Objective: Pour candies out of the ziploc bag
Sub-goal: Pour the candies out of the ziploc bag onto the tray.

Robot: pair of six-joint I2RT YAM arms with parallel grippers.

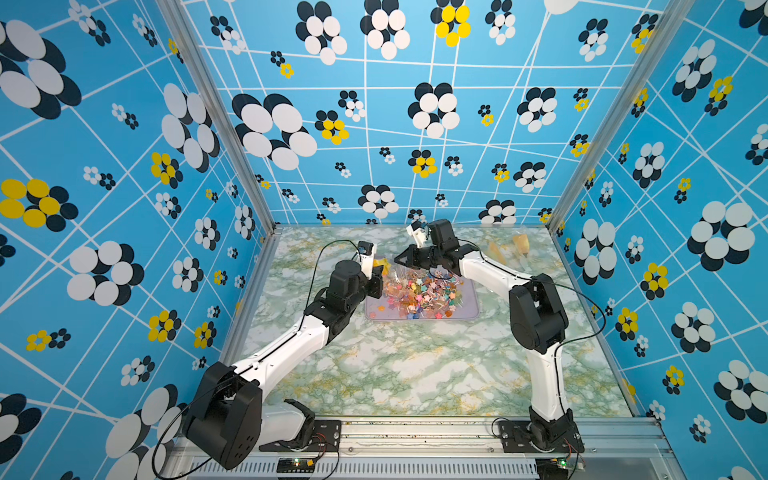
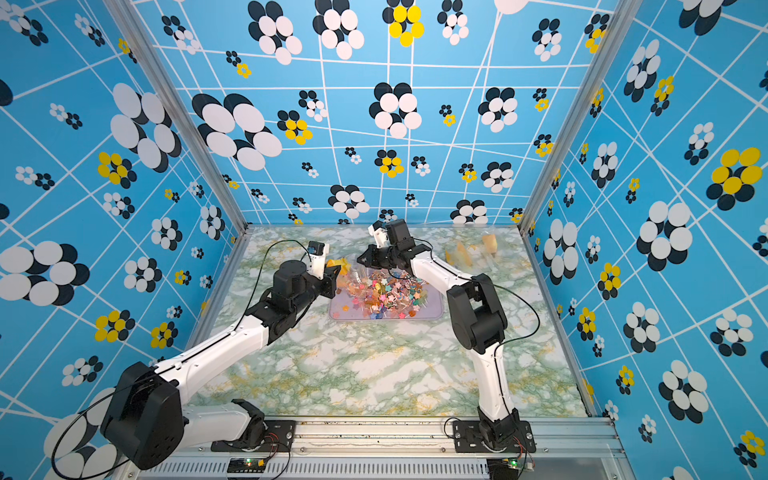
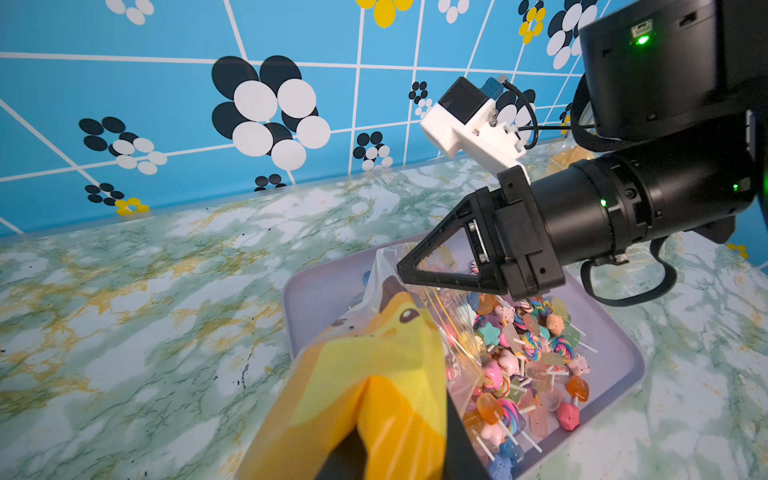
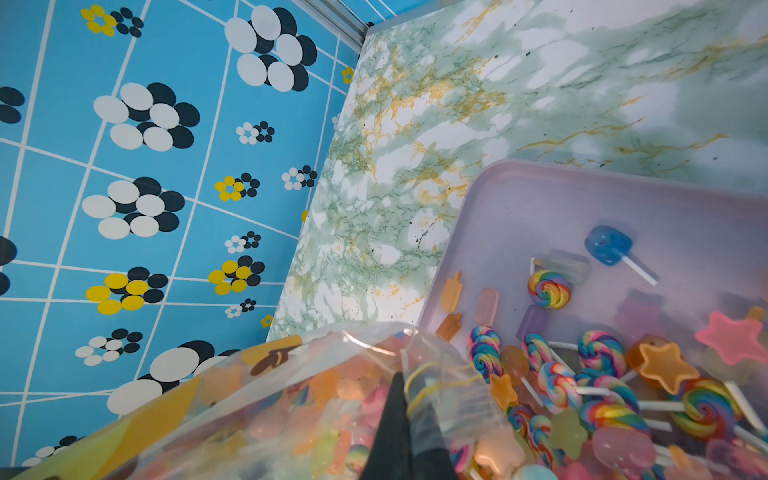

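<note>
My left pincer (image 1: pixel 379 271) is clamped on the yellow-printed end of the clear plastic ziploc bag (image 3: pixel 374 353). My right pincer (image 3: pixel 401 270) is pinched together on the clear film at its far end. The bag's long axis runs between them, hung just above the shallow lilac plastic tray (image 3: pixel 316 291). Most of the tiny multicoloured candies (image 1: pixel 419 293) lie in the tray; others show through the film, inside the bag. I judge the yellow end needs lifting next.

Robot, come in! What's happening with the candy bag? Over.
Left gripper, right gripper shut on ziploc bag. Candies piled in tray, some inside bag. Nothing blocking.
</note>
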